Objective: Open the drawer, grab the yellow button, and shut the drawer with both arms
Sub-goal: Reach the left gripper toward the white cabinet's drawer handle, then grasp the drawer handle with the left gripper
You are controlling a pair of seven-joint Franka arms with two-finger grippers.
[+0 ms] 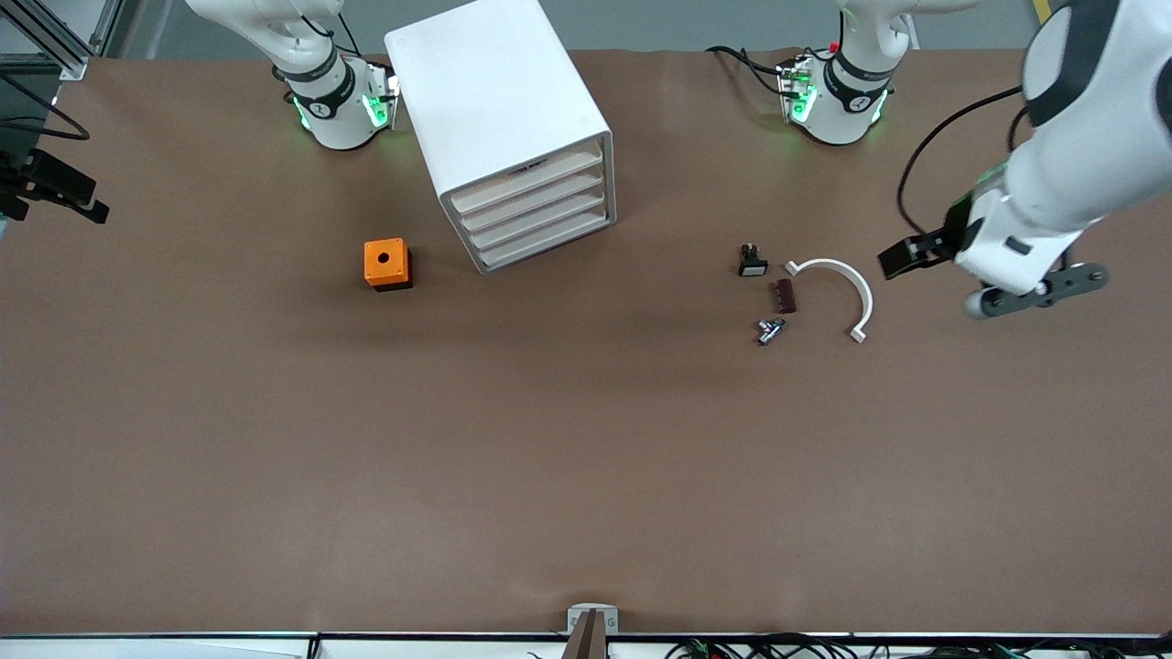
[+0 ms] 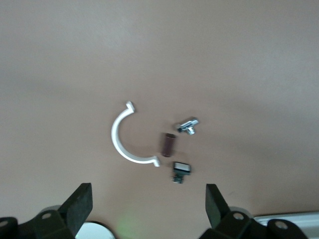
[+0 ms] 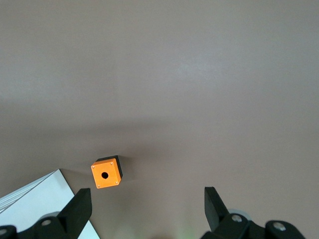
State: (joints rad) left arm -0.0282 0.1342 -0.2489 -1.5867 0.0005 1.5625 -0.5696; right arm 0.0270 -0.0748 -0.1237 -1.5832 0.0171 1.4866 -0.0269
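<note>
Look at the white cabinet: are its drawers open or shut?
Shut. All four drawer fronts sit flush in the cabinet; none is pulled out, and no claw touches them.

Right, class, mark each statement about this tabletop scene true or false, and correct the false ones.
1. All four drawers of the cabinet are shut. True.
2. The left gripper is closed on the white curved piece. False: its fingers are open and empty, over the table at the left arm's end.
3. The orange cube has a round hole in its top face. True.
4. The orange cube sits on top of the cabinet. False: it rests on the table beside the cabinet, toward the right arm's end.
5. The small silver part lies nearer the front camera than the small black part with a white face. True.
6. The right gripper holds the button. False: it is open and empty; no button is visible.
</note>
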